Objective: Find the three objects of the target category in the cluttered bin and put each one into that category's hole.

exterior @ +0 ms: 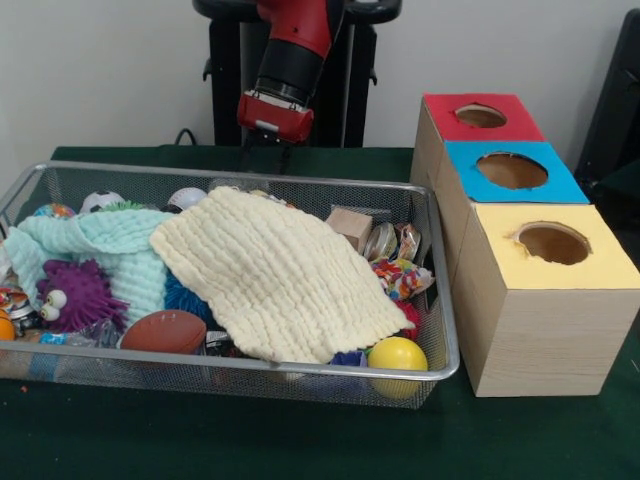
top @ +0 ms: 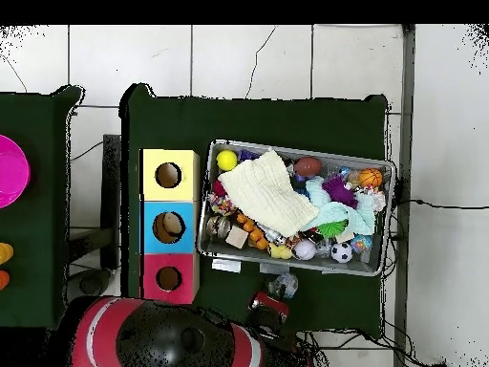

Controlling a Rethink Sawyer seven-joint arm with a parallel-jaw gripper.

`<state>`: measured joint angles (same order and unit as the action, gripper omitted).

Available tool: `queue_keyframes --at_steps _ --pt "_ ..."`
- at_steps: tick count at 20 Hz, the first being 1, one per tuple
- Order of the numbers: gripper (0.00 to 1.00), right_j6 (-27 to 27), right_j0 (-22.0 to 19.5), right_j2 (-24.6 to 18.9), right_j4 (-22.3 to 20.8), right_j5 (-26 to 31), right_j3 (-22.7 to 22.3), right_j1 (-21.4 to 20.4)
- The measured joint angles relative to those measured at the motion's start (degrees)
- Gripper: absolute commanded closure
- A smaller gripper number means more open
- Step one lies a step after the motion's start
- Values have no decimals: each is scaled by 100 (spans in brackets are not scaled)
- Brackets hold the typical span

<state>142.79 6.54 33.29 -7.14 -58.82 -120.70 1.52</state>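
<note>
No brand, label or writing can be read on anything in either view.

We see the arm coming down behind the bin's far rim, its red end block tilted slightly. The gripper hangs just outside that rim, over the green table, and is not inside the bin. In the overhead view the gripper sits between the bin and the robot's base, beside a small round object on the cloth. We cannot tell how the jaws stand; nothing is visibly held.

The wire mesh bin is full. A cream knitted cloth lies across the middle and covers much of the contents. A mint cloth lies beside it and partly under it. We note:
- purple fuzzy toy with eyes, by the mint cloth
- brown toy football, against the near wall
- yellow ball, in the near corner nearest the boxes
- wooden block, by the far edge of the cream cloth
- soccer ball, at the far wall
- small basketball, seen from overhead in a corner

Beside the bin stands a row of three wooden boxes, each with a round hole on top: red box, blue box, yellow box. From overhead, something pale shows inside the blue box's hole; the other two holes look dark.

Which category is the target we cannot tell.
</note>
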Motion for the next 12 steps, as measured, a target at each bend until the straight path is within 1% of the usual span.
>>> queue_keyframes --at_steps 6,12 --pt "0 0 -1 -12 -1 452 -1 -130" --pt "0 0 -7 -11 -1 749 -1 -197"
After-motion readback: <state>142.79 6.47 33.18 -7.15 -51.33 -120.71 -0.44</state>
